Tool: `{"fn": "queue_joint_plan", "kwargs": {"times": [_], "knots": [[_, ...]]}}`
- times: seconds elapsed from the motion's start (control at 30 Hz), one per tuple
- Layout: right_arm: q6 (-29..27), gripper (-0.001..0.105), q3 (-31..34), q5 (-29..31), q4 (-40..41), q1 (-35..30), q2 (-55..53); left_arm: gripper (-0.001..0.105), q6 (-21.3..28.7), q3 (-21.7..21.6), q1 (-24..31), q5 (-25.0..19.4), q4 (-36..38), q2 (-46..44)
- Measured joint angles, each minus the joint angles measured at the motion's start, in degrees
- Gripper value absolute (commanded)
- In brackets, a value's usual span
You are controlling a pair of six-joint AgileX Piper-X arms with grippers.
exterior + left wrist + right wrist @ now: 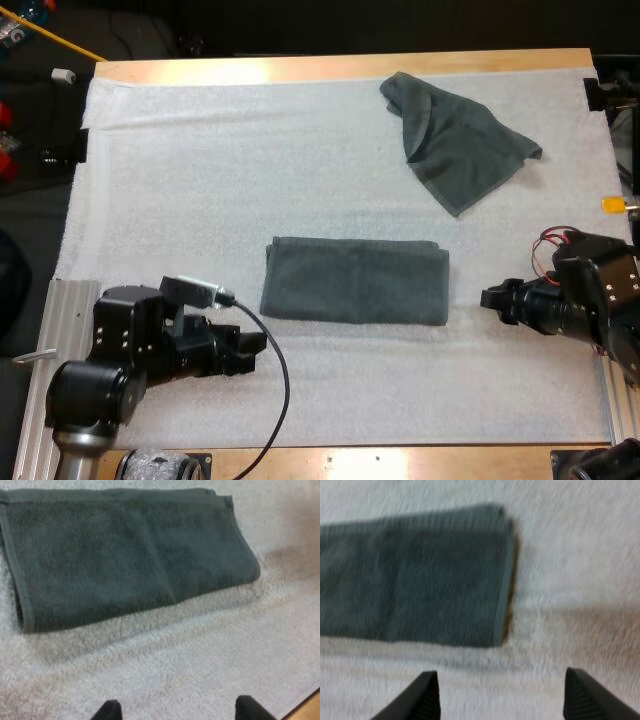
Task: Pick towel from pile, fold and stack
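A folded dark grey-green towel [355,281] lies flat in the middle of the white mat [240,170]. A second towel [455,140], crumpled, rests at the far right of the mat. My left gripper [250,352] hovers well above the mat, just short of the folded towel's near left corner, open and holding nothing. In the left wrist view the folded towel [125,555] lies beyond my spread fingertips [109,711]. My right gripper [492,298] hovers open a little to the right of the folded towel's right edge [502,580], its fingertips [422,697] apart over bare mat.
The wooden table edge [400,458] runs along the near side of the mat. An aluminium rail [55,330] stands at the left beside my left arm. Bare mat stretches across the far left and between the two towels.
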Motion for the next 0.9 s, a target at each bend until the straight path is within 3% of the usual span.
{"fn": "queue_joint_plan", "kwargs": {"times": [0.27, 0.67, 0.9], "knots": [[-0.8, 0.053, 1.2, 0.8, -8.5, 0.0, 9.2, 0.047, 0.0, 0.0, 0.0, 0.0, 0.1, -0.4], [-0.8, 0.053, 1.3, -9.9, -22.8, -0.5, 29.7, 0.047, 0.0, 0.0, 0.0, 3.9, 0.1, -0.4], [-0.8, 0.053, 1.3, -11.1, -24.8, -2.3, 35.9, 0.047, 0.0, 0.0, 0.0, 4.1, 0.1, -0.4]]}}
